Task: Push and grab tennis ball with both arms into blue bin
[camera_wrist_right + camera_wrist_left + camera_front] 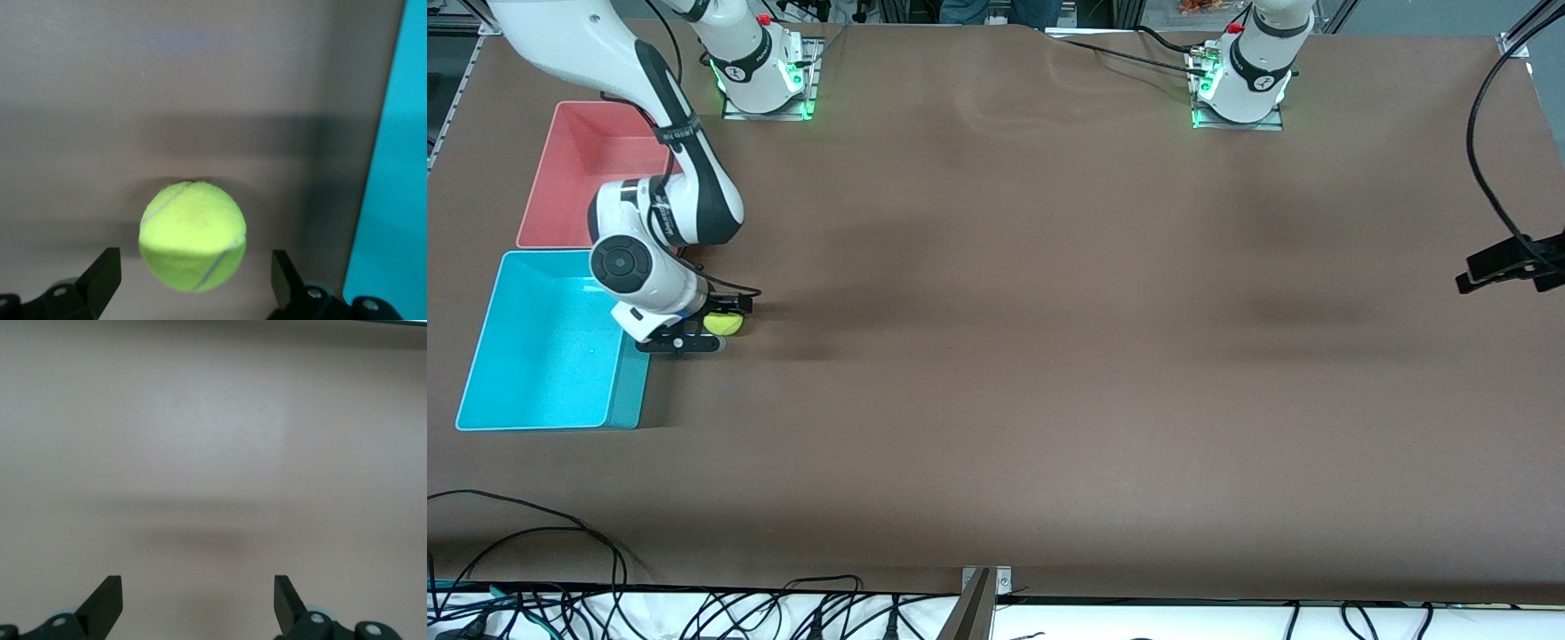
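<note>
Front view shows the right gripper [710, 324] low at the table [1049, 356], its fingers spread wide around the tennis ball [723, 324] without pinching it. That ball lies on the brown tabletop just beside the blue bin [627, 400], outside it. A pink bin [551, 178] sits farther from the camera. Left gripper [198, 600] waits wide open and empty over bare table.

Between the spread black fingers of the right gripper [193, 283], the tennis ball [193, 235] looks fuzzy and felt-like, with a smooth pale seam. Just beside the gripper, the blue bin [551, 347] looks like smooth plastic. Under the gripper, the brown table [1049, 311] cover looks matt.
</note>
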`<action>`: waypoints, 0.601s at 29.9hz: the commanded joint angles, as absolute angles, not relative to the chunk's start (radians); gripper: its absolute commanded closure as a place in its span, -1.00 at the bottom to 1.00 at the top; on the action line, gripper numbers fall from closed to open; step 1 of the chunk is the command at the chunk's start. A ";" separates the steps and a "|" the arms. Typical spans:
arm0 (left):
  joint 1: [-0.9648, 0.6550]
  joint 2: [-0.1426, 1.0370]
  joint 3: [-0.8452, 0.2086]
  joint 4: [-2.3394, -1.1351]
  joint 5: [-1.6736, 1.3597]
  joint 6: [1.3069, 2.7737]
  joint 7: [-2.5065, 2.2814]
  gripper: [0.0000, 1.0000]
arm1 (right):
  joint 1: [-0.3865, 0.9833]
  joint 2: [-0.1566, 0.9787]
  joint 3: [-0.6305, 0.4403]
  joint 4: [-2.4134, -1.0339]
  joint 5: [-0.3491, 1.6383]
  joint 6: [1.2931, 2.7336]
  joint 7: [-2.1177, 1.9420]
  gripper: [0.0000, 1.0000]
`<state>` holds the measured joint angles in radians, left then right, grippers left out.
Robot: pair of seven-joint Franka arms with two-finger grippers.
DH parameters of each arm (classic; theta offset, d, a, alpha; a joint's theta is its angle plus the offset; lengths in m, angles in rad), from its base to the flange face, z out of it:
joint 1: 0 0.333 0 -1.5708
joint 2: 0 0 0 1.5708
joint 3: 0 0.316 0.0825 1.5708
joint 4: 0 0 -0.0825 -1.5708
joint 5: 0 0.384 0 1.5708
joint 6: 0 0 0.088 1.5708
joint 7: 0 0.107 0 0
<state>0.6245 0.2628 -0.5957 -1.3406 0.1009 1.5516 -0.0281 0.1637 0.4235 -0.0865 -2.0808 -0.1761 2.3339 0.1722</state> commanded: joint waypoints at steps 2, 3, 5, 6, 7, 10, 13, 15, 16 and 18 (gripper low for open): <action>0.627 0.252 -0.594 -1.338 0.074 1.539 -0.014 -1.00 | 0.158 0.469 -0.095 -2.086 -0.199 2.402 0.173 -0.55; 0.627 0.252 -0.594 -1.338 0.074 1.539 -0.014 -1.00 | 0.160 0.471 -0.095 -2.086 -0.199 2.402 0.172 -0.25; 0.627 0.252 -0.595 -1.338 0.074 1.539 -0.014 -1.00 | 0.160 0.469 -0.095 -2.086 -0.199 2.401 0.170 0.13; 0.627 0.252 -0.595 -1.338 0.074 1.539 -0.014 -1.00 | 0.160 0.468 -0.095 -2.083 -0.199 2.399 0.169 0.22; 0.626 0.252 -0.597 -1.338 0.074 1.539 -0.015 -1.00 | 0.160 0.466 -0.097 -2.082 -0.199 2.398 0.169 0.25; 0.626 0.250 -0.598 -1.338 0.074 1.539 -0.017 -1.00 | 0.160 0.460 -0.097 -2.072 -0.199 2.398 0.167 0.33; 0.626 0.249 -0.601 -1.339 0.080 1.539 -0.017 -1.00 | 0.161 0.443 -0.095 -2.048 -0.199 2.381 0.164 0.34; 0.618 0.250 -0.603 -1.338 0.087 1.539 -0.020 -1.00 | 0.161 0.433 -0.097 -2.017 -0.199 2.333 0.158 0.34; 0.614 0.247 -0.604 -1.338 0.089 1.539 -0.023 -1.00 | 0.161 0.430 -0.097 -1.996 -0.199 2.304 0.147 0.34; 0.604 0.245 -0.591 -1.342 0.089 1.549 -0.021 -1.00 | 0.160 0.423 -0.098 -1.955 -0.198 2.234 0.109 0.33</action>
